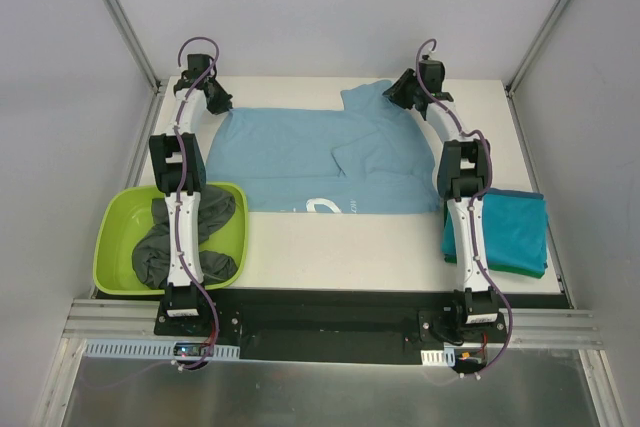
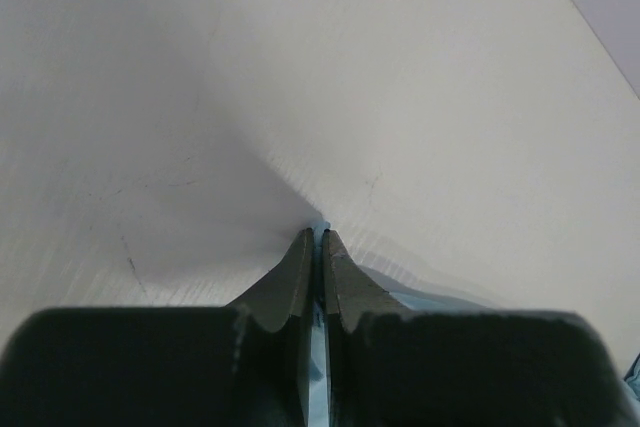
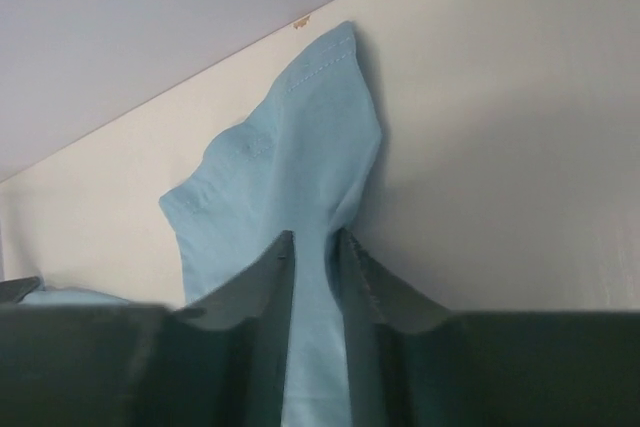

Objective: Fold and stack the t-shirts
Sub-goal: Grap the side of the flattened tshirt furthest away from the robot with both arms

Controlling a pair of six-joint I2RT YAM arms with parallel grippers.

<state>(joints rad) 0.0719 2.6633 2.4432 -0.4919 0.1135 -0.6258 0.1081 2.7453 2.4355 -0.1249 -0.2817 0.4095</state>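
A light blue t-shirt (image 1: pixel 300 162) with white print lies spread across the back of the table, its right part folded over. My left gripper (image 1: pixel 222 102) is at the shirt's far left corner, shut on a thin edge of the blue cloth (image 2: pixel 318 367); its tips (image 2: pixel 321 232) rest on the table. My right gripper (image 1: pixel 398 95) is at the far right, its jaws (image 3: pixel 315 237) narrowed onto a bunched strip of the sleeve (image 3: pixel 280 167), which funnels between them. A folded teal t-shirt (image 1: pixel 515 232) lies at the right edge. Dark grey t-shirts (image 1: pixel 225 212) sit crumpled in the tub.
A lime-green plastic tub (image 1: pixel 110 237) stands at the near left, with the left arm passing over it. White walls and metal frame posts enclose the table (image 1: pixel 340 247) on three sides, close behind both grippers.
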